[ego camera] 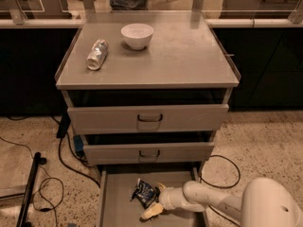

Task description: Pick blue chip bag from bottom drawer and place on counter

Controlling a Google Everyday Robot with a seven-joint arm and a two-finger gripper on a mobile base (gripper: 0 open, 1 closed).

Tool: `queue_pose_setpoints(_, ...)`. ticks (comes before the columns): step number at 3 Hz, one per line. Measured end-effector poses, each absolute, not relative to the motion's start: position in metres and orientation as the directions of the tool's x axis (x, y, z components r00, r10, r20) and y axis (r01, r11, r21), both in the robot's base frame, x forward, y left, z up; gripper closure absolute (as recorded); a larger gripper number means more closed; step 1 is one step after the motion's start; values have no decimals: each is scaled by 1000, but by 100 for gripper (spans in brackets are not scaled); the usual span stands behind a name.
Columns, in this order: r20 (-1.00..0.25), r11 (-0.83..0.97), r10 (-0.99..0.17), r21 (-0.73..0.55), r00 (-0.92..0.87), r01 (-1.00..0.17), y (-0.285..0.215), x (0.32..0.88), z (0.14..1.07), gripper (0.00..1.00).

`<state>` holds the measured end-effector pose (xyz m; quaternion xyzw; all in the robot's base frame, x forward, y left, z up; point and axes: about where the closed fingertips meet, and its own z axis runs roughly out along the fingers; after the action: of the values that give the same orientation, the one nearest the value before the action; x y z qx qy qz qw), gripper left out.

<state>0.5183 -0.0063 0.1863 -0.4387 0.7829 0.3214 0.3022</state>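
Blue crinkled chip bag (144, 192) lies beside claw (155, 201) in bottom drawer (118, 208).

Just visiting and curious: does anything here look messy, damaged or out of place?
A crushed silver can lies on its side on the counter, beside an upright white bowl. The end effector is in the open bottom drawer, at a crumpled blue chip bag.

counter (189, 56): matt grey metal
bottom drawer (118, 205): flat grey metal, smooth floor
blue chip bag (144, 193): crinkled glossy foil
can (97, 54): crushed shiny metal
bowl (137, 34): smooth, white
gripper (155, 201): smooth pale plastic, in bottom drawer just beside blue chip bag
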Motion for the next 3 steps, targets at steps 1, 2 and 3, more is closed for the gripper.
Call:
queue_pose_setpoints(1,-758,449,-481,218,-441,-866,1,527,167,0)
queue_pose_setpoints(2,-760,474,-476,203,-444,-857,7,532,152,0)
queue_pose_setpoints(3,-749,487,-483,202,-454,-850,14,533,134,0)
